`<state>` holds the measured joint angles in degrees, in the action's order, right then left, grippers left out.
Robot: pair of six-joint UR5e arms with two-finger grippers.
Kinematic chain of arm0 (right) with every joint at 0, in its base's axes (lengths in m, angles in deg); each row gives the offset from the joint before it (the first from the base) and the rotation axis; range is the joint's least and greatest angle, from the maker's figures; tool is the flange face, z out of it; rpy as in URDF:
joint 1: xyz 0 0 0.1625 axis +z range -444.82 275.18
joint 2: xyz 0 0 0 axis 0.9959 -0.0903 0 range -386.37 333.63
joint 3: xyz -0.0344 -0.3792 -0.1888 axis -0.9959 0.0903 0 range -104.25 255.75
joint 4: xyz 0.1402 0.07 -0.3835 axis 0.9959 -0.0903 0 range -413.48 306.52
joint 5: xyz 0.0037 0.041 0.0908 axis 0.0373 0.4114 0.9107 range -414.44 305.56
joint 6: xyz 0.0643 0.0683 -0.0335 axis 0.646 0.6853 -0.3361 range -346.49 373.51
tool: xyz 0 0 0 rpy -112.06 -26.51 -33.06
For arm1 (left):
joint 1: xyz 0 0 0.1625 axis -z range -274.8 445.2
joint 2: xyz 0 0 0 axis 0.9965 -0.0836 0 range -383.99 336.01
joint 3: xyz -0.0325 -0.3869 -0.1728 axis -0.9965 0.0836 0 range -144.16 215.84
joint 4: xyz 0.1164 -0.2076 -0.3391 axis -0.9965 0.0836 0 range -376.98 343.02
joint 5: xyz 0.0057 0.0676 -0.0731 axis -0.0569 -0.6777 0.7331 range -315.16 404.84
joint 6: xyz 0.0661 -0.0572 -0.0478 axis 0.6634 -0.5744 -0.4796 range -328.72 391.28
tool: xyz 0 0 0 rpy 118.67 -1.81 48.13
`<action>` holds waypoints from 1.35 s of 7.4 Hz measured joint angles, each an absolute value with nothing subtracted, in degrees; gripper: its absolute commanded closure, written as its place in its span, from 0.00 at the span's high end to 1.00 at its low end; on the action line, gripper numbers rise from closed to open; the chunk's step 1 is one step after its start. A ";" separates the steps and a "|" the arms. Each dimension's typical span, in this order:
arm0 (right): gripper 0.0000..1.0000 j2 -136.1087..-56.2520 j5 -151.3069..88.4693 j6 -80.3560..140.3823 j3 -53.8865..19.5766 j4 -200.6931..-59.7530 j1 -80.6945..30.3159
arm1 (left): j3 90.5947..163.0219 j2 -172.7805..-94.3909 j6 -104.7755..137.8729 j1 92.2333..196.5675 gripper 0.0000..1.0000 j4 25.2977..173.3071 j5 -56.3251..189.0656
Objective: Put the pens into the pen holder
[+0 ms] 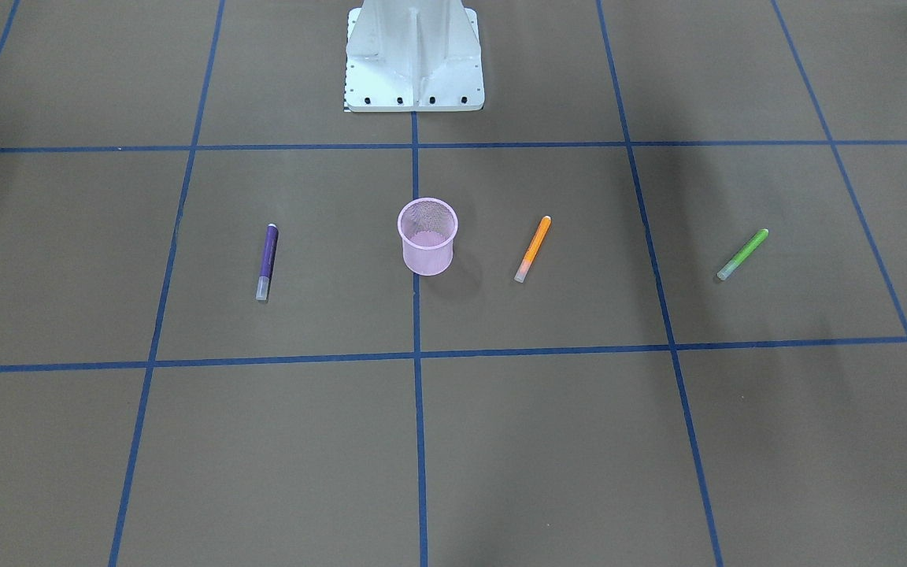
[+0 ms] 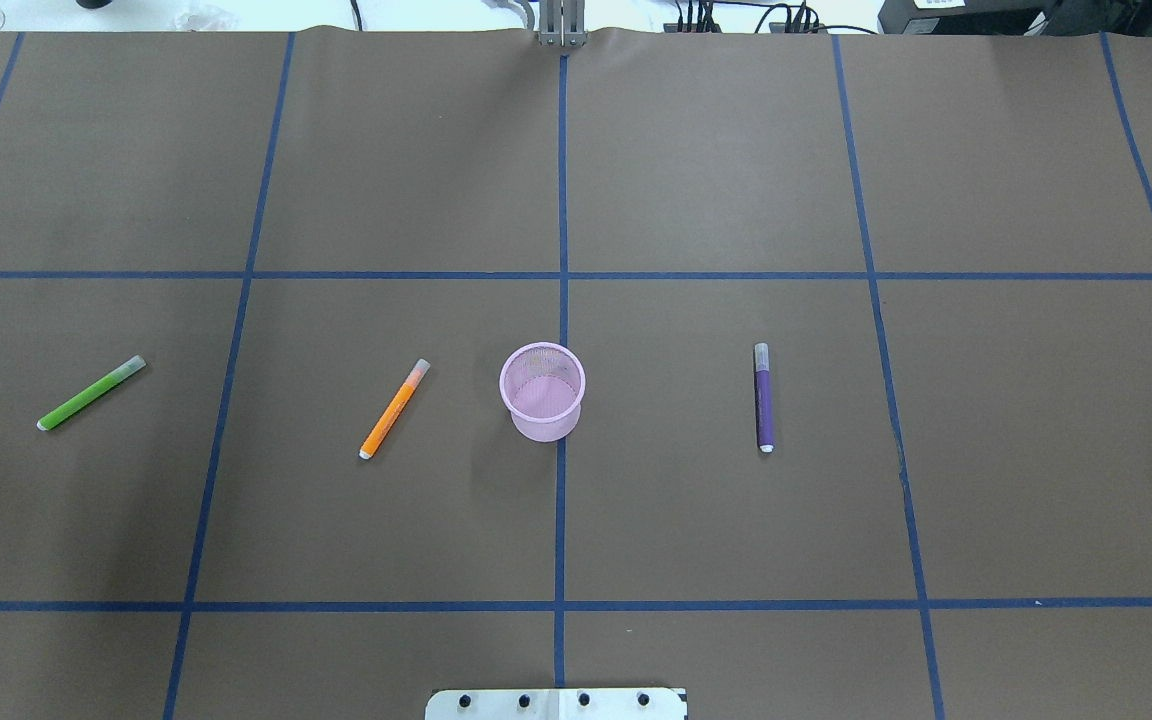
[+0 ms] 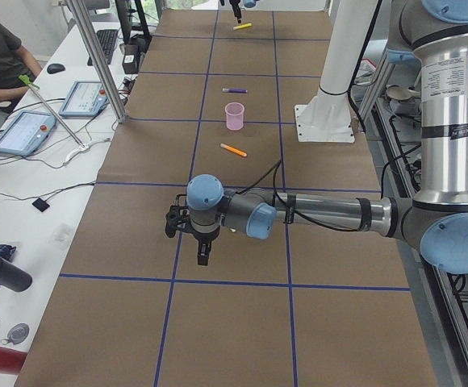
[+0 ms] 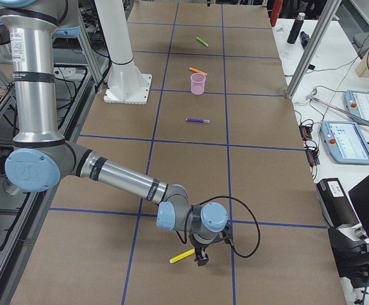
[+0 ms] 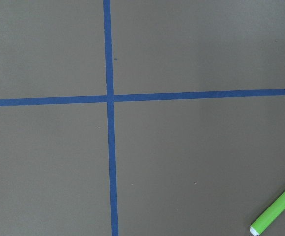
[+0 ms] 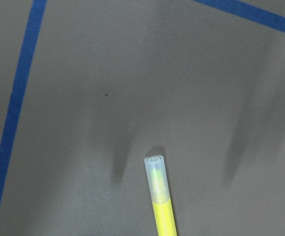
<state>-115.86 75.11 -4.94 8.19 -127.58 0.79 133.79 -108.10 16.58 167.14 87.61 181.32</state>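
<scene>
The left hand (image 3: 203, 258) hangs low over the desk (image 2: 736, 150) toward its left end, fingers pointing down; whether they are spread or pressed together I cannot tell. The green pen (image 2: 91, 393) lies flat and slanted near it, and its end shows at the lower right corner of the left wrist view. The right hand (image 4: 201, 258) is down at the desk's right end, just beside the yellow pen (image 4: 182, 256). It is open, not pinching that pen. In the right wrist view the pen's pale cap points away from the camera. The pen holder (image 2: 542, 390) stands upright at the middle of the desk on a blue tape line (image 2: 562, 200). The orange pen (image 2: 394, 409) lies near it on the left-end side, the purple pen (image 2: 763, 397) farther off on the right-end side.
</scene>
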 measured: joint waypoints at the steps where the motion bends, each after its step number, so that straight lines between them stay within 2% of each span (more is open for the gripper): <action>1: 0.81 -116.25 74.29 -4.99 9.99 -123.24 0.79 | 133.81 -108.10 16.57 167.14 1.00 87.61 181.37; 3: 0.78 -116.56 73.39 -4.80 13.42 -116.29 0.79 | 133.78 -108.10 16.59 167.16 1.00 87.61 181.41; 8: 0.77 -116.38 77.98 1.46 13.98 -115.00 -0.22 | 133.87 -108.19 16.57 167.13 1.00 87.70 181.47; 10: 0.55 -116.45 76.02 0.91 13.99 -114.92 -1.10 | 133.84 -108.19 16.52 167.12 1.00 87.65 181.46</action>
